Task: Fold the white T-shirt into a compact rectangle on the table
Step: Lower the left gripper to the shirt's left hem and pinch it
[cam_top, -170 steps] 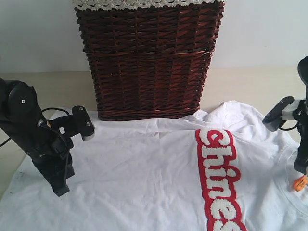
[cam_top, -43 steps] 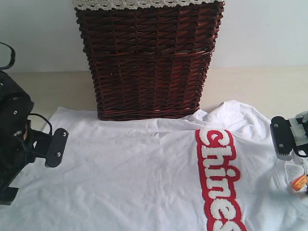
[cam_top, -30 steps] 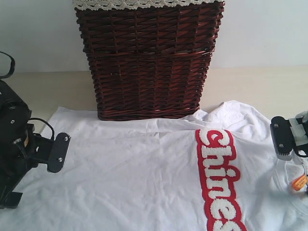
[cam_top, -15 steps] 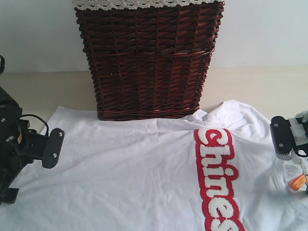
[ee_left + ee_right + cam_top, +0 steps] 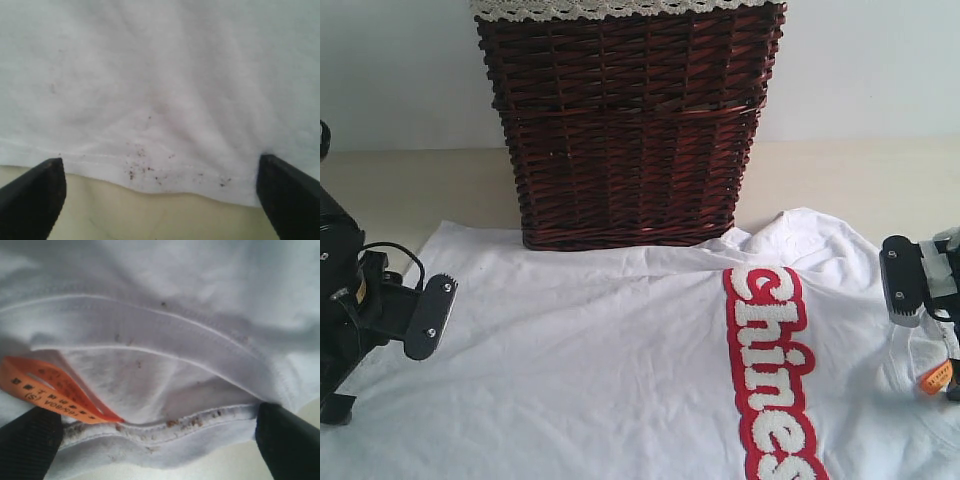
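White T-shirt (image 5: 620, 370) check, Dana: where is it lying?

Dana: It is lying spread flat on the table (image 5: 840, 180), print side up, its far edge reaching the foot of the wicker basket (image 5: 630, 130) at 12 o'clock.

Lee: What is changing?

Dana: Both arms are already down at the cloth's two ends. Over the last second the left claw is only shifting a little at the hem. The red band (image 5: 770, 380) is creeping slightly toward 9 o'clock, so I judge the cloth is being nudged, not lifted.

Lee: Are the claws holding anything?

Dana: No. The left gripper (image 5: 161, 192) is standing wide open, straddling the speckled hem (image 5: 150, 172). The right gripper (image 5: 159, 440) is likewise spread wide at the collar (image 5: 165, 335), beside the orange tag (image 5: 55, 390). Nothing is pinched yet.

Lee: So the fold?

Dana: Not begun. I think they are lining up to pinch both ends.

Lee: Which way is it pointing?

Dana: Collar toward 3 o'clock, hem toward 9. The long axis is running 9 to 3, with the lettering running 12 to 6 across it.
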